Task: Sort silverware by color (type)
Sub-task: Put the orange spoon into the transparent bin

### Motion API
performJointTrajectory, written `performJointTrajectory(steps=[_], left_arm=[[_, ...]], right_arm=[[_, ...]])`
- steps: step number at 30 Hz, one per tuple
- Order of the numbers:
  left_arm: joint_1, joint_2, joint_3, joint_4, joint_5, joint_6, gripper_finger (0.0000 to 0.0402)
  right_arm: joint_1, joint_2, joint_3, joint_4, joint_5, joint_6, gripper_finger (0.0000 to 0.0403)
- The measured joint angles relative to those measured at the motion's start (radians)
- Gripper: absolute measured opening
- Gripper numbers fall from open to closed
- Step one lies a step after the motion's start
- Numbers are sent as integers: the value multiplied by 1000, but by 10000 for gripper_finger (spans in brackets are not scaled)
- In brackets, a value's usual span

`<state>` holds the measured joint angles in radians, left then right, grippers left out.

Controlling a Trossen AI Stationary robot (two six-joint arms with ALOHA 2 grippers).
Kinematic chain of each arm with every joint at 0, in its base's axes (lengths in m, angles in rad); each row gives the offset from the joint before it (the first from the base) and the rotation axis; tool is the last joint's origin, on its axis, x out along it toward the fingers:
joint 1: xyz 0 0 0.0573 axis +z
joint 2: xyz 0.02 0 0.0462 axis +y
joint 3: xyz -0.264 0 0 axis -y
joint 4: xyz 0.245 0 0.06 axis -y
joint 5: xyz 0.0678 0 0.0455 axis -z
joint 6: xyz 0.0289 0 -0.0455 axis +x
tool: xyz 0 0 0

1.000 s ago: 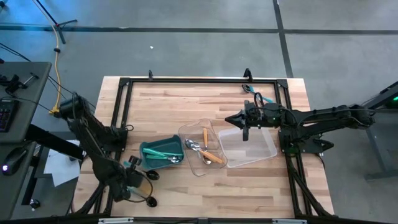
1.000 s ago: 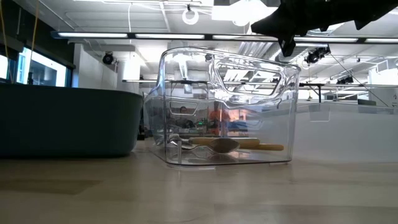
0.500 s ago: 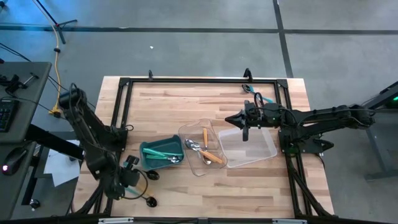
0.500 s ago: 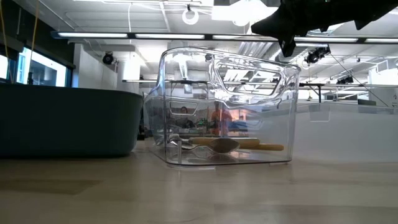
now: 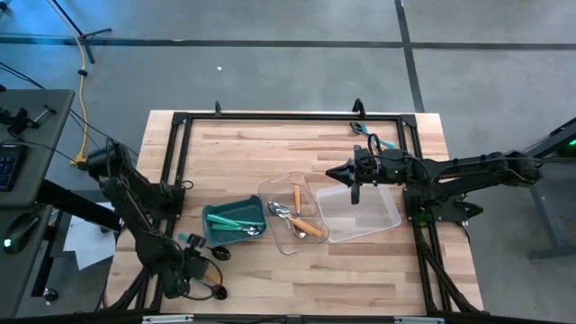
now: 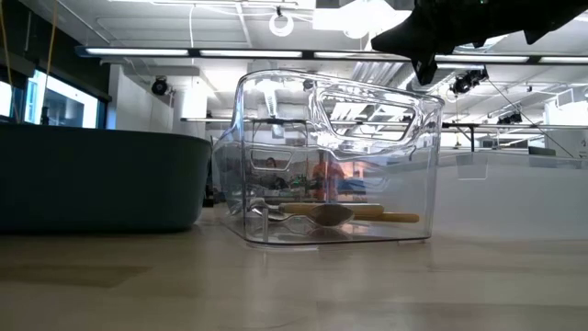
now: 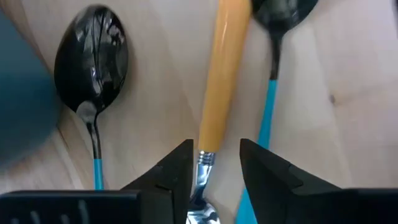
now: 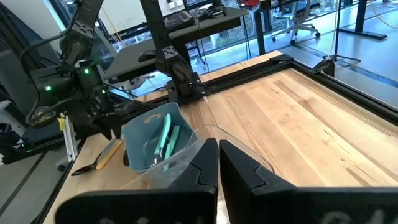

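My left gripper (image 7: 216, 155) is open near the table's near left corner (image 5: 193, 267) and points down. Its fingers stand on either side of the silver neck of an orange-handled utensil (image 7: 225, 68), which lies flat on the wood. Two black-headed spoons with teal handles (image 7: 92, 62) (image 7: 268, 106) lie beside it. A teal bin (image 5: 234, 222) holds teal-handled silverware. The clear tray (image 5: 292, 216) next to it holds orange-handled pieces and silver spoons. My right gripper (image 8: 217, 149) is shut and hovers level above the trays (image 5: 335, 171).
A second clear tray (image 5: 360, 211) sits right of the first, under my right arm. A black frame (image 5: 288, 117) runs along the table's edges. Bare wood lies along the far side. Loose teal items (image 5: 373, 137) rest at the far right corner.
My left arm drew back a little toward the table's far left. It has since come back down toward the near edge, over the loose silverware. My right arm has kept still.
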<state>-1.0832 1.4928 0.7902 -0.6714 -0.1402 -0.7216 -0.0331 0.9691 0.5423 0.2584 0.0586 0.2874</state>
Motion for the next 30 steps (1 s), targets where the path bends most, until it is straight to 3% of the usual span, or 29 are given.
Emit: performJointTrajectory(steps=[30], left_arm=[[-18,20,-100,81,4,-8,122]], right_arm=[[0,0,0,-8,-1,1,0]])
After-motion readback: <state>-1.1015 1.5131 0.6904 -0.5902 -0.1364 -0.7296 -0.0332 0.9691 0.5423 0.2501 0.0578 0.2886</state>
